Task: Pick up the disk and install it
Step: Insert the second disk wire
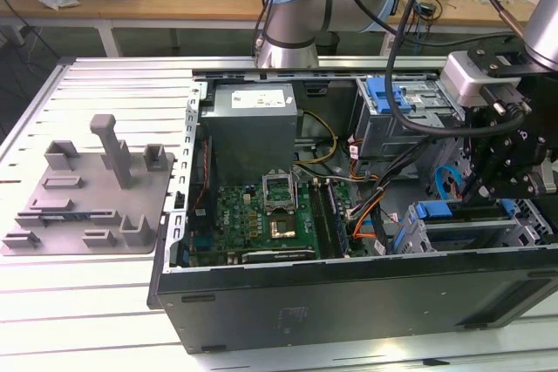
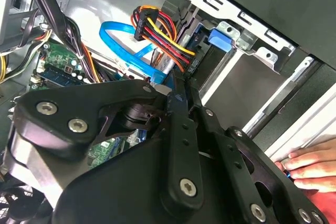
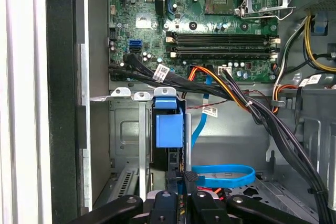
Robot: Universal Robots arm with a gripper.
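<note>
The disk [image 3: 169, 129] stands on edge in a slot of the metal drive cage [image 3: 126, 124], its blue carrier frame end facing the first wrist view. My gripper [image 3: 184, 178] is right behind it, black fingers drawn close together on the disk's thin edge. In the exterior view my gripper [image 1: 490, 202] hangs over the drive cage [image 1: 462, 237] at the case's near corner, on the exterior view's right. In the second wrist view the fingers [image 2: 178, 103] meet in front of the slot, beside a blue cable [image 2: 118, 38].
The open computer case [image 1: 349, 294] holds a motherboard [image 1: 261, 215], a power supply [image 1: 253, 128] and cable bundles [image 3: 262, 114] running close to the cage. A grey fixture plate [image 1: 87, 189] lies at the exterior view's left. A person's hand [image 2: 310, 166] is beside the case.
</note>
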